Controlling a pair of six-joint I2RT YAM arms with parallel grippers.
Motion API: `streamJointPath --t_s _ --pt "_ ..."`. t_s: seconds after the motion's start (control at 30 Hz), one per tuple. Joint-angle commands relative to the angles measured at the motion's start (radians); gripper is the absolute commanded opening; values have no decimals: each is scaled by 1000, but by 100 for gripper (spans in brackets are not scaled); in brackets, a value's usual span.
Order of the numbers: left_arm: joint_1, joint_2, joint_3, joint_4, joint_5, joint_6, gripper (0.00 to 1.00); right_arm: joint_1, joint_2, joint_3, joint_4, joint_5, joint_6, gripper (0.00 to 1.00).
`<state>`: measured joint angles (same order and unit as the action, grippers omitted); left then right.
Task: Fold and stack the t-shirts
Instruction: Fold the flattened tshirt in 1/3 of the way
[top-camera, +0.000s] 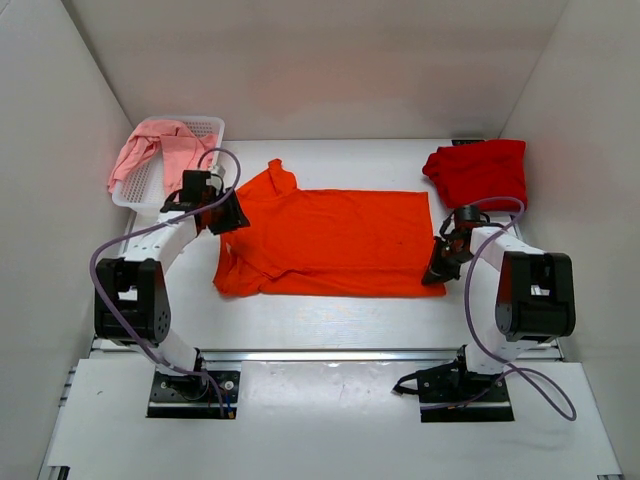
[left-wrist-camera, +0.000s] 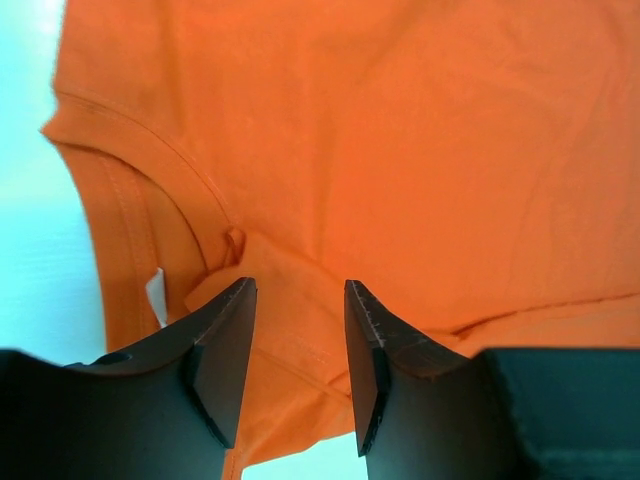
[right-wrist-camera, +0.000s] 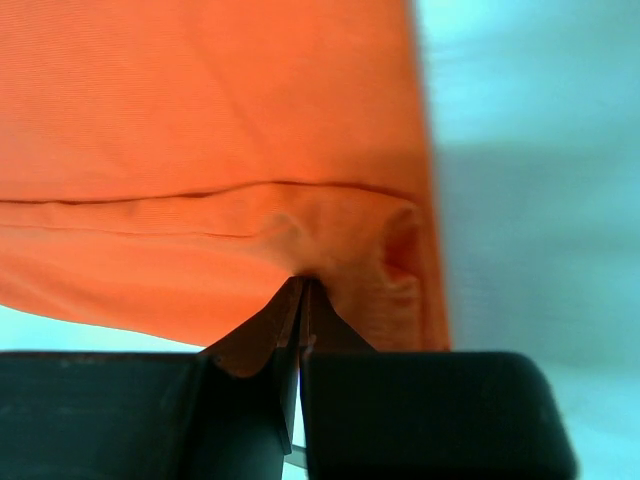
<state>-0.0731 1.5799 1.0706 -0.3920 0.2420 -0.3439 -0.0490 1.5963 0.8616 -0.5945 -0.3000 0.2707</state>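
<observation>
Right gripper (right-wrist-camera: 303, 288) pressed together, pinching hem corner of orange t-shirt (right-wrist-camera: 200, 120). Left gripper (left-wrist-camera: 298, 288) spread apart, just above same shirt near neck opening.

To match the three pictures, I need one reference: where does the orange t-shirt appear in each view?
Top external: orange t-shirt spread flat, mid-frame.
Left wrist: fills most of the frame, above the open left gripper.
Right wrist: upper left; the right gripper pinches its corner.
Shared landmark: the white table.
</observation>
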Motion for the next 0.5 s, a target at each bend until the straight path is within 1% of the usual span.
streamJointPath --t_s 0.0,0.03,0.17,0.33,0.47 --pt "-45 6 0 -54 0 32 51 -34 -16 -3 -51 55 -57 0" --pt "-47 21 -4 -71 -12 39 49 -29 -18 1 -54 53 -67 0" --pt "-105 58 -47 -116 -70 72 47 4 8 11 -54 64 -80 0" --pt "-163 46 -89 -157 -141 92 44 3 4 7 -67 67 -91 0" --pt "-172 14 -121 -194 -168 111 43 -3 -16 -2 -102 74 -102 0"
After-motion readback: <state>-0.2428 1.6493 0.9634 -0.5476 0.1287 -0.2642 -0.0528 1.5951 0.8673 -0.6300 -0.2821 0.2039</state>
